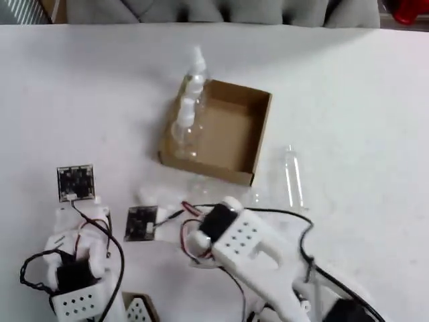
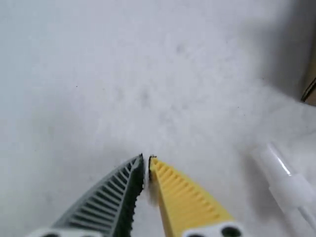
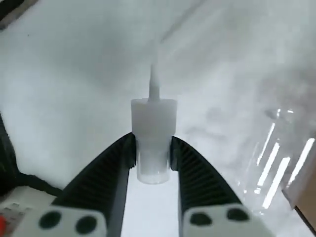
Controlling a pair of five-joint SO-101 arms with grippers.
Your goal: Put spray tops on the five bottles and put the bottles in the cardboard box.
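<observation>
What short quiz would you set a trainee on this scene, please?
1. True or false: the right claw is shut on a spray top.
2. Where does the lone bottle lie? A: inside the cardboard box. B: on the table beside the box. C: in the left claw.
3. Fill in: the left claw is ____ (open or shut).
Key: 1 true; 2 B; 3 shut.

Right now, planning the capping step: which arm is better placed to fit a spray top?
Right: the right gripper holds a spray top beside a clear bottle; the left gripper is shut, empty.
</observation>
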